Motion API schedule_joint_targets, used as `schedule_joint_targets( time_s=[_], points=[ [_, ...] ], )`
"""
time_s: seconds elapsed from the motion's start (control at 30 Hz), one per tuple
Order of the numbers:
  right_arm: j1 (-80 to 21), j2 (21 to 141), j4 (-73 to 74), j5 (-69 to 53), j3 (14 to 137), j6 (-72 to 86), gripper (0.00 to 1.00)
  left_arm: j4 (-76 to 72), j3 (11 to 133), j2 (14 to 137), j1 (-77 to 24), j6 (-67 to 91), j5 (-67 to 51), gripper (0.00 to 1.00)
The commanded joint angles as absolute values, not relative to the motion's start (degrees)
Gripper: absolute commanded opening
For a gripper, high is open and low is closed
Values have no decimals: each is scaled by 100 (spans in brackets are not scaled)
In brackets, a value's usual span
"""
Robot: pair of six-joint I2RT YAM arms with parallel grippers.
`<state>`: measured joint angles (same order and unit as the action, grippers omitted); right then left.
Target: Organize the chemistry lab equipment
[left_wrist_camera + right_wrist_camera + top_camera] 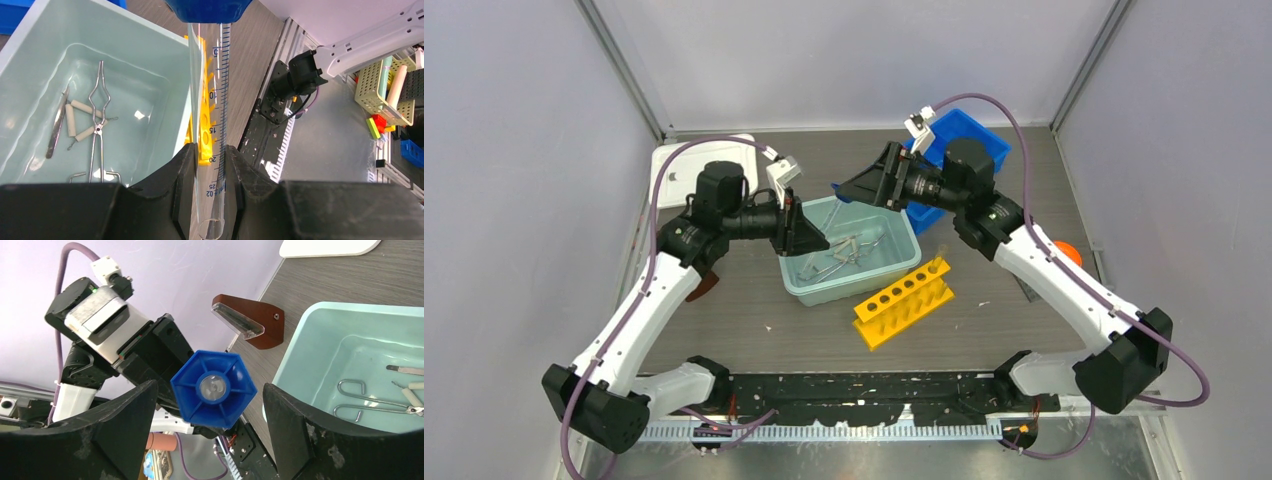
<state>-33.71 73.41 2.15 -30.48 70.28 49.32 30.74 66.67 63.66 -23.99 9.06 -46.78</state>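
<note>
Clear graduated tube (210, 100) with blue cap (214, 388) is off the table, held in the air over the left end of the pale teal tub (155, 60). It lies between the two grippers. Scale marks on the tube are readable in the left wrist view.

Left gripper (210, 155) pinches the tube near its open end. Both fingers (182, 185) press on the glass, with the capped end pointing away from that wrist.

Right gripper (209, 387) is spread wide at the capped end. The hexagon cap sits in the gap between its two fingers (125, 430), with clear space on each side and no contact seen.

Some other equipment is inside the tub, lying flat on its floor:
- silvery tongs (97, 115)
- wire triangle (84, 133) with white sleeves, overlapping the tongs
- slim flat metal piece (57, 125), just beside the triangle and closer to the tub wall

Cannot tell exactly what the flat piece is.

Yellow hole rack (904, 300) stands just beside the tub's near-right side, not touching as far as the top view shows. Blue tray (969, 140) is at the tub's far-right corner, partly hidden by the right arm. White tray (686, 160) is well apart from the tub, to its far left. Brown wedge block (250, 322) sits left of the tub, near the left arm.
</note>
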Motion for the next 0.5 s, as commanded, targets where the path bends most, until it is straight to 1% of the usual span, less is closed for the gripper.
schedule_joint_targets(
  time_s=[0.0,0.13,0.2,0.27,0.3,0.33,0.37,0.47],
  points=[
    [-3441,7529,309,-3224,7383,4712,83,3040,6781,6363,-2408,802,-4943,15],
    [-3445,7573,297,-3102,7341,4723,83,3050,6755,6370,-2408,787,-4968,15],
    [-3445,7561,188,-3028,7290,4761,82,3050,6742,6372,-2408,776,-4968,15],
    [-3445,7553,53,-2999,7227,4835,77,3061,6718,6370,-2408,765,-4958,15],
    [-3445,7557,-130,-3002,7200,4867,71,3073,6709,6370,-2408,757,-4953,15],
    [-3445,7552,-183,-3011,7148,4886,68,3081,6702,6367,-2409,756,-4942,15],
    [-3445,7550,-246,-3017,7116,4900,63,3103,6693,6364,-2408,751,-4933,15],
    [-3446,7514,-347,-3027,6972,4917,58,3128,6665,6336,-2408,739,-4874,16]
  ],
)
